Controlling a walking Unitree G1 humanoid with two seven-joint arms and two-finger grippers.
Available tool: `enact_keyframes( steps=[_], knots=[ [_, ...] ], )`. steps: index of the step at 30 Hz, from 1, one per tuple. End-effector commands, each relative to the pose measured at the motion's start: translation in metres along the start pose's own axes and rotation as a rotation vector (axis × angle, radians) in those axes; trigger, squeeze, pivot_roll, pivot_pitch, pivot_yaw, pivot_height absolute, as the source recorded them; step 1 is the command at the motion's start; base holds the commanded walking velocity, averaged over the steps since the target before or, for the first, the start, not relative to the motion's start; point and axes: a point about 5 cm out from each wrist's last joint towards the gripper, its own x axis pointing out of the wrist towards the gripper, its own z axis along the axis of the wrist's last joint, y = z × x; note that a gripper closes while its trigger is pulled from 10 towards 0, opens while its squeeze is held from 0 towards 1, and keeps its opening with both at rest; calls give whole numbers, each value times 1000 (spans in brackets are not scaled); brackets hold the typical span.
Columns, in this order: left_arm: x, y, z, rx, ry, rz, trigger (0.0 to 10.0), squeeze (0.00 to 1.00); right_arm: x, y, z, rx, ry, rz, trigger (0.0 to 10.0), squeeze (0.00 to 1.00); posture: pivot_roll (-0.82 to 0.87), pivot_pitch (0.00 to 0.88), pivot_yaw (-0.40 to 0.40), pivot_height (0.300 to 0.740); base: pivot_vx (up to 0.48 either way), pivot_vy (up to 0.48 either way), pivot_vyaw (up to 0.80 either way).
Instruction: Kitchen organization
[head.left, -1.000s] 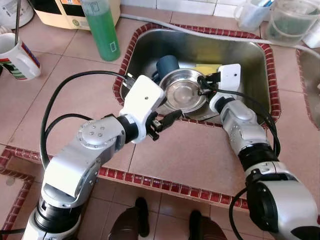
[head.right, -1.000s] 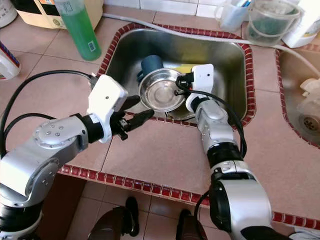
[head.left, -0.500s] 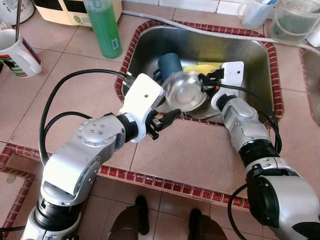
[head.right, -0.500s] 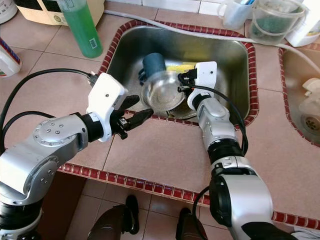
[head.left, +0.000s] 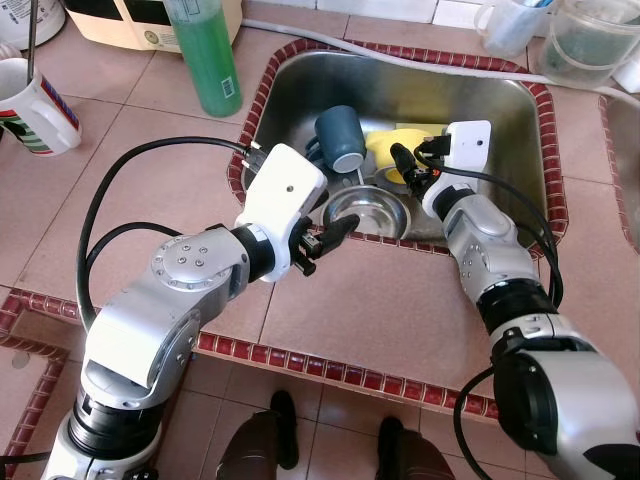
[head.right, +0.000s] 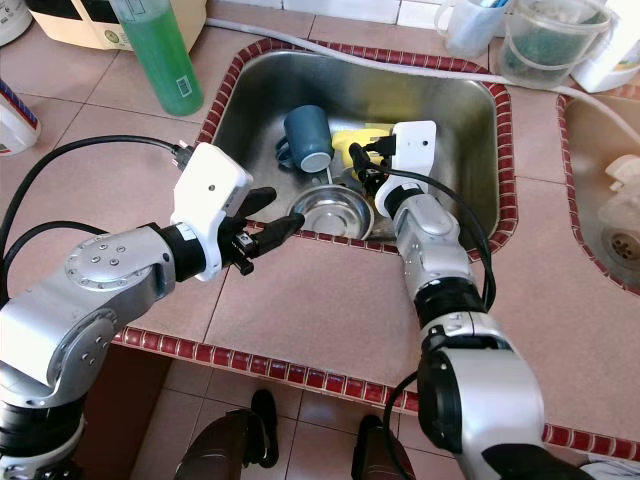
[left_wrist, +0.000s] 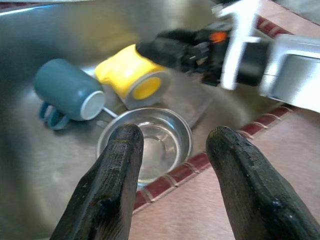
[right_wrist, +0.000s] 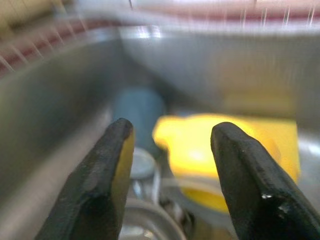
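Tiled bench sink: steel bowl upright near edge, blue mug and yellow cup on sides; left gripper and right gripper jaws apart, empty.

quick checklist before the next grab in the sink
1. Steel bowl lies flat in the sink, free of both grippers: ok.
2. Right gripper open, over the yellow cup: ok.
3. Left gripper open at the sink's near rim: ok.
4. Blue mug on its side beside the yellow cup, crowding the grasp: not ok.
5. Yellow cup empty: cannot tell.
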Motion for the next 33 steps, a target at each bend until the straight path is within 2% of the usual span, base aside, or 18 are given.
enact_keyframes(
  steps=[1, 6, 9, 12, 13, 17, 19, 22, 23, 25, 28, 30, 33],
  knots=[
    [0, 3, -4, -14, -6, 28, 10000, 0, -7, 5, -11, 46, -5, 18, 10000, 1000, 123, 295, 32, 740, 0, 0, 0],
    [3, 12, -9, -87, -39, 100, 10000, 0, -12, 11, -7, 76, -80, 40, 10000, 1000, 124, 224, 20, 740, 0, 0, 0],
    [4, 28, -29, -191, -28, 212, 10000, 0, -20, 13, -6, 62, -117, 12, 10000, 1000, 114, 184, 14, 740, 0, 0, 0],
    [5, 37, -43, -223, -23, 291, 10000, 0, -23, 12, -9, 59, -106, -18, 10000, 1000, 103, 154, 9, 740, 0, 0, 0],
    [5, 43, -53, -223, -20, 341, 10000, 0, -26, 10, -10, 65, -102, -48, 10000, 1000, 94, 133, 4, 740, 0, 0, 0],
    [7, 42, -68, -166, 25, 356, 10000, 0, -33, 5, -14, 64, -87, -99, 10000, 1000, 86, 116, -1, 740, 0, 0, 0],
    [11, 43, -80, -213, 32, 374, 10000, 0, -43, 1, -19, 61, -72, -126, 10000, 1000, 71, 79, -7, 740, 0, 0, 0],
    [12, 43, -84, -220, 31, 385, 10000, 0, -47, -1, -21, 58, -69, -135, 10000, 1000, 67, 68, -8, 740, 0, 0, 0],
    [12, 44, -89, -167, 8, 397, 10000, 0, -53, -3, -24, 48, -72, -141, 10000, 1000, 65, 54, -10, 740, 0, 0, 0],
    [12, 45, -93, -134, -13, 424, 10000, 0, -58, -4, -25, 40, -71, -151, 10000, 1000, 64, 42, -12, 740, 0, 0, 0],
    [13, 46, -99, -158, -29, 440, 10000, 0, -63, -4, -28, 17, -67, -157, 10000, 1000, 64, 22, -16, 740, 0, 0, 0],
    [12, 48, -114, -146, 19, 484, 10000, 0, -71, -2, -36, -13, -57, -162, 10000, 1000, 65, 5, -18, 740, 0, 0, 0],
    [12, 48, -119, -152, 38, 473, 10000, 0, -75, -1, -39, -27, -50, -157, 10000, 1000, 66, 0, -18, 740, 0, 0, 0]
  ],
)
